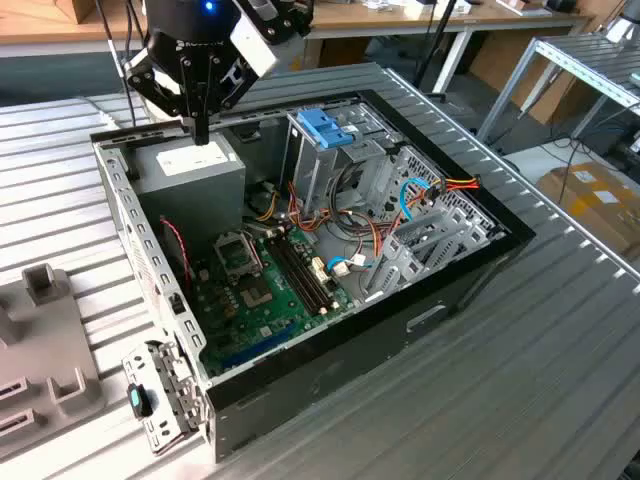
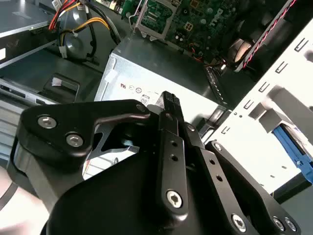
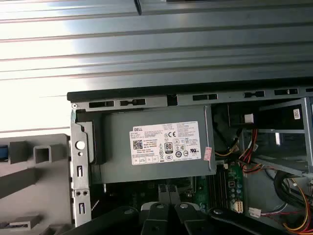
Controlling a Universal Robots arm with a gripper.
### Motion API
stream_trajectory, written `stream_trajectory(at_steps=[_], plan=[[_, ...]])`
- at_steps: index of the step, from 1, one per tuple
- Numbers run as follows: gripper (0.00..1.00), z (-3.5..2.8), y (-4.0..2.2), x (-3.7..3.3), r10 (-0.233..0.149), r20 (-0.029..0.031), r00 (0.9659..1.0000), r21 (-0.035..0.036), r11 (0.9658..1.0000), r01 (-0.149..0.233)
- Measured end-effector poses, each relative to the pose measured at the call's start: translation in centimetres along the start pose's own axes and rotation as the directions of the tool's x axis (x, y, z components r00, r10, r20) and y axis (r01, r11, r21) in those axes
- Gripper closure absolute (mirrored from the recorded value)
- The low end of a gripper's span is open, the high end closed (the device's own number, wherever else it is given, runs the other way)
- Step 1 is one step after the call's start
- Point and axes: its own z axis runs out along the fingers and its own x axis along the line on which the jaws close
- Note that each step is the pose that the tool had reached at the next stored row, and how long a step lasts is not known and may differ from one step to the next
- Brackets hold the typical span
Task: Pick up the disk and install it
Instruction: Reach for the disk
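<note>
The disk is partly in view at the second wrist view's right edge. My gripper (image 1: 201, 135) hangs over the back corner of the open computer case (image 1: 420, 320), on the exterior view's left. It is just above the grey power-supply box (image 1: 195, 180) with its white sticker (image 3: 165, 145). The two black fingers (image 3: 163, 195) stand pressed together with nothing between them; the second wrist view shows the same at the gripper (image 2: 169, 98). The fingertips point down at the box and seem a little above it.
A metal drive cage topped by a blue bracket (image 1: 325, 125) stands mid-case. The green motherboard (image 1: 260, 290) and loose coloured cables (image 1: 430, 190) fill the case floor. A grey slotted fixture (image 1: 40, 340) lies on the ribbed metal table (image 1: 520, 380) at the exterior view's left.
</note>
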Motion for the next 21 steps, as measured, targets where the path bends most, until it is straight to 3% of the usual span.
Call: stream_trajectory(at_steps=[12,21], plan=[[0.89,0.00,0.00,0.10,0.000,0.0000,1.0000,0.0000,1.0000,0.000],[0.89,-0.02,-0.07,0.98,0.000,0.0001,1.0000,-0.0001,1.0000,0.000]])
